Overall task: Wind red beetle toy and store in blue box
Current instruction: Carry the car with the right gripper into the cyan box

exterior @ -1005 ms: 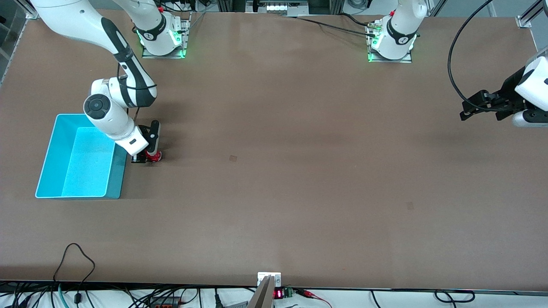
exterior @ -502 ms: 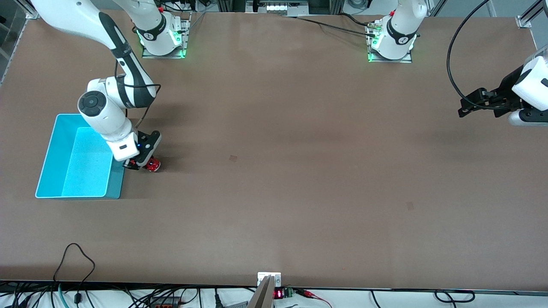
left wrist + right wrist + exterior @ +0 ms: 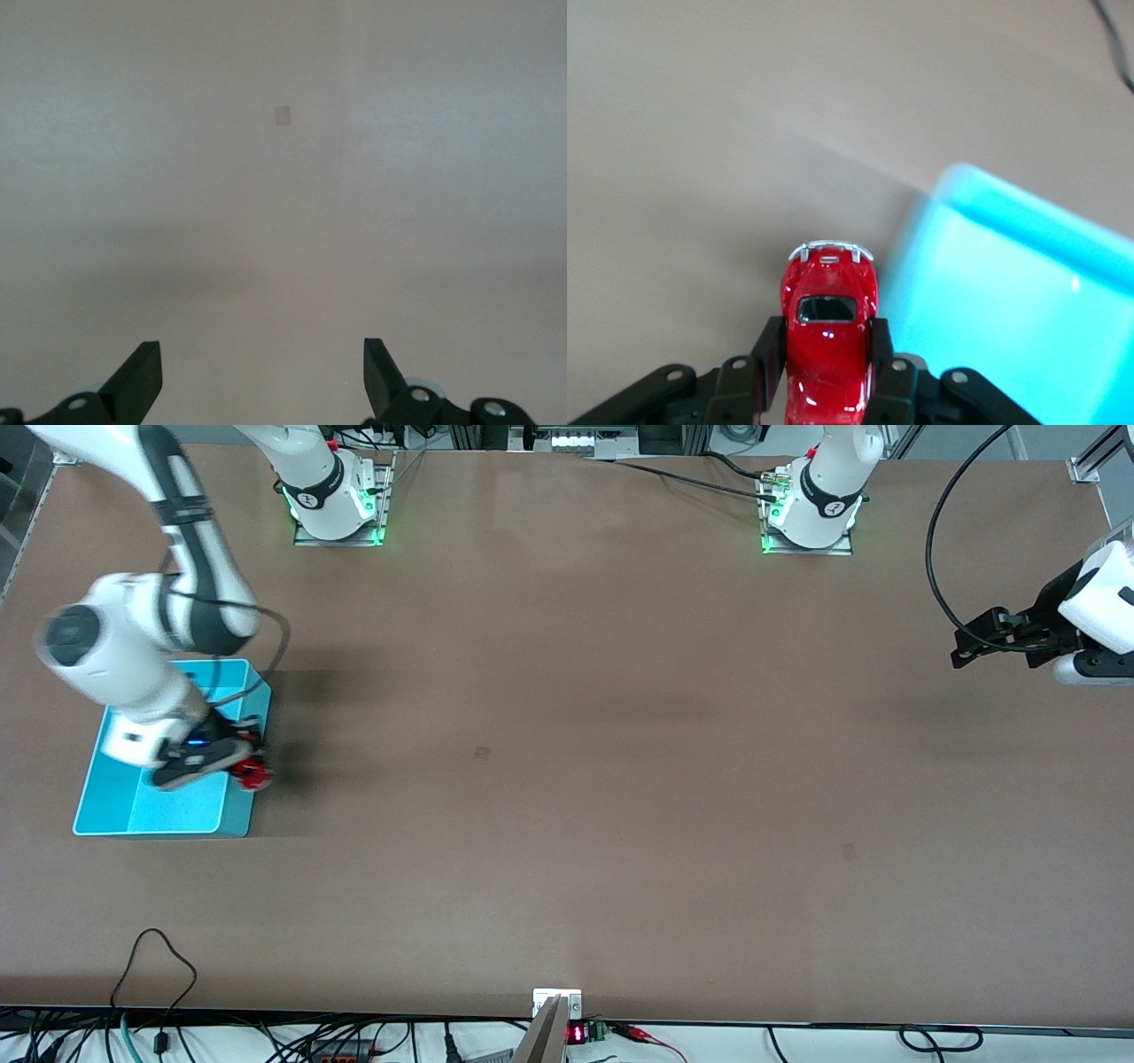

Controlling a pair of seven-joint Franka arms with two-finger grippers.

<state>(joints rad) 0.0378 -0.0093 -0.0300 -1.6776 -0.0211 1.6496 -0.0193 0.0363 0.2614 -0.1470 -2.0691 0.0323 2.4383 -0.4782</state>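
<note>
Red beetle toy point(image 3: 828, 341), judged light, rigid and slippery, is clamped at its sides by the right gripper point(image 3: 827, 356) over the blue box point(image 3: 115, 797) wall; the left gripper point(image 3: 262, 376) waits spread apart over the table's left-arm end.

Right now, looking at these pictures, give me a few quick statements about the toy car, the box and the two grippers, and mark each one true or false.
1. The right gripper is shut on the red beetle toy. True.
2. The red beetle toy already lies on the bottom of the blue box. False: it is held in the air over the box's wall at the side toward the table's middle.
3. The left gripper is open and holds nothing. True.
4. The left gripper hangs over the blue box. False: it waits at the left arm's end of the table, over bare table.
5. A lid covers the blue box. False: it is open on top.
</note>
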